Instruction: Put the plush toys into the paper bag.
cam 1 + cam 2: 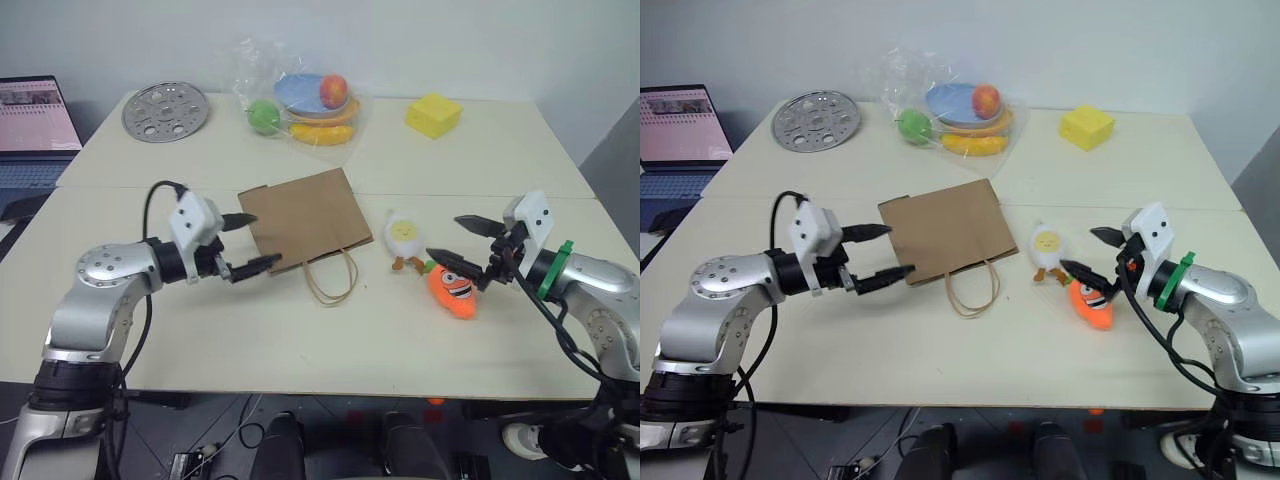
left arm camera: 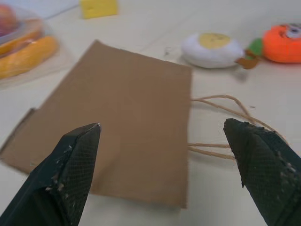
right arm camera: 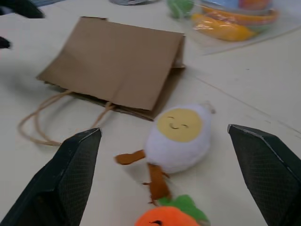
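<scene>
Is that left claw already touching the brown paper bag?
Cannot tell. In the head views the open left gripper overlaps the paper bag's edge; its wrist view has both fingers in front of the bag, with no plain contact or gap.

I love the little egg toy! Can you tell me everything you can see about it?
The egg toy is a small, soft white plush with a round yellow yolk face that smiles, and thin orange legs and feet. It lies flat on the pale table, face up, feet toward the orange carrot toy, close to its green leaves. The flat brown paper bag lies just beside it, apart. No claw touches it.
</scene>
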Available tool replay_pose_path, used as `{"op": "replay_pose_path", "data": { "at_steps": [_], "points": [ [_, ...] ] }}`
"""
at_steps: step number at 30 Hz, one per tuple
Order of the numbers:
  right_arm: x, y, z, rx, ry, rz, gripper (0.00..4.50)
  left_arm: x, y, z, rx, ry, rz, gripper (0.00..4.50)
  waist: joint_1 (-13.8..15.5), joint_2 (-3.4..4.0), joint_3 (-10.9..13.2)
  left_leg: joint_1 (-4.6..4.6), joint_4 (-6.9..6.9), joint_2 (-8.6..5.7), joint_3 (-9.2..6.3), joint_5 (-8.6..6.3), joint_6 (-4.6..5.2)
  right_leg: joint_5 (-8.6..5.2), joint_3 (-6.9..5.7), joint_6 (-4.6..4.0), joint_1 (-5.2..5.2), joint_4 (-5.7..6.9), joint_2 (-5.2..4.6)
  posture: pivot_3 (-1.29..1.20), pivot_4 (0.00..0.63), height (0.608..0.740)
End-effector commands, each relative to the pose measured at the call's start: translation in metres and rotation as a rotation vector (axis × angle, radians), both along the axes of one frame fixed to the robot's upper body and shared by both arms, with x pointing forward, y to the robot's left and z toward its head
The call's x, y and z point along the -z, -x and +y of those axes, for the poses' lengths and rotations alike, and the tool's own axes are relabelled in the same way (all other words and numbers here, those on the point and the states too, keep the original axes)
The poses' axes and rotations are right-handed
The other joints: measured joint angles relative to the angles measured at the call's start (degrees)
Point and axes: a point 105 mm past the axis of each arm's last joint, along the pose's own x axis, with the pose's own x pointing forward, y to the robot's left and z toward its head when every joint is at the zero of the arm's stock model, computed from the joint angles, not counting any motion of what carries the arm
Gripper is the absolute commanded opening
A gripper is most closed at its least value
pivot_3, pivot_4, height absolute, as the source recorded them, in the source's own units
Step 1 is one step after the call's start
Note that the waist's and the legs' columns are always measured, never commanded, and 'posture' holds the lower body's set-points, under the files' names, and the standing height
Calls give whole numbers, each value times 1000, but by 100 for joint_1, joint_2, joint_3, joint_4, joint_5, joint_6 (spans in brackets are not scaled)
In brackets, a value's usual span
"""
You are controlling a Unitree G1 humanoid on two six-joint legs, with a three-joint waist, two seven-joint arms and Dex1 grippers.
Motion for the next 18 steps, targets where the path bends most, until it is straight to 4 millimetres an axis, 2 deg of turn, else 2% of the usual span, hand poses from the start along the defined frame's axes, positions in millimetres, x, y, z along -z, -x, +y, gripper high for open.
{"op": "replay_pose_path", "data": {
  "at_steps": [1, 4, 9, 18],
  "points": [
    [-27, 33, 34, -227, -2, -50, 4500, 15, 11, -36, 286, -236, -149, 4472, 44, -1, -1, 0, 0, 0, -1, 0, 0, 0, -1, 0, 5, -8, 1, 0, 150, 740],
    [-30, 44, 42, -256, -1, -28, 4500, 35, 8, -53, 387, -300, -216, 4472, 92, -2, -2, 0, 2, 0, 1, 0, 0, 0, 1, 0, 12, -18, 0, 0, 150, 740],
    [-27, 55, 45, -234, 13, -11, 4500, 52, 3, -69, 481, -356, -303, 4472, 112, -3, -1, -2, 2, 1, -1, 0, 1, 0, -1, 0, 7, -16, 1, 0, 150, 740],
    [-23, 52, 37, -124, -2, -16, 4500, 51, -14, -81, 456, -284, -318, 4472, 108, -3, -2, -9, 6, -1, -4, 0, 1, 1, -3, 3, 6, -14, 1, 0, 150, 740]
  ]
}}
